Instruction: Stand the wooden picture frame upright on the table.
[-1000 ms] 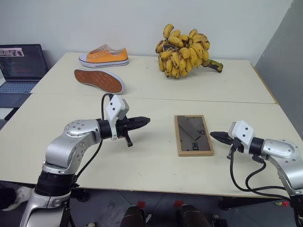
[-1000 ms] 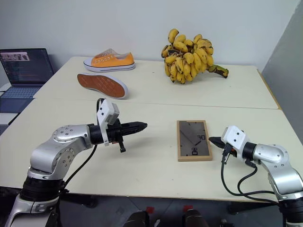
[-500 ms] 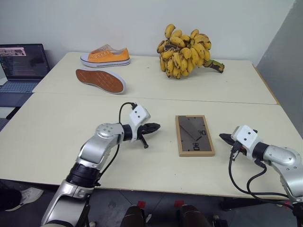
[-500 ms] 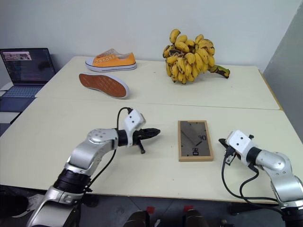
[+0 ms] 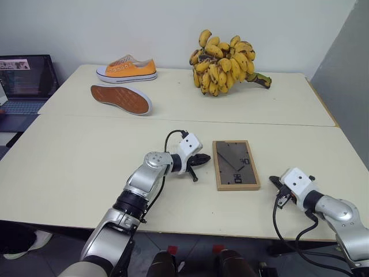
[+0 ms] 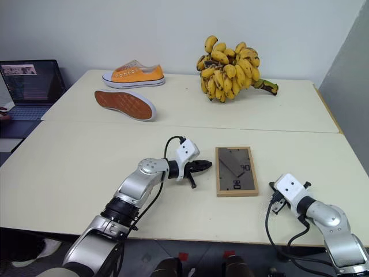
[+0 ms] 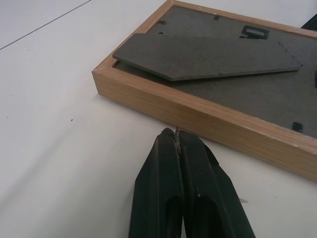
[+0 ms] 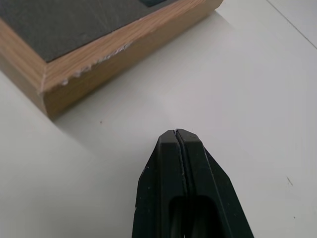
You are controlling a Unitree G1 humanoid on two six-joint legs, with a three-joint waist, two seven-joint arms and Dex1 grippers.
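A lab or office: bare white walls, pale tables [image 5: 86, 161], open laptop [image 5: 26, 81].

The left claw [image 7: 176, 135] has its two fingers pressed together, tips just beside the long wooden side of the picture frame [image 7: 198, 115]. The frame lies flat on the pale surface [image 7: 59, 99], grey backing and prop stand [image 7: 208, 57] facing up.
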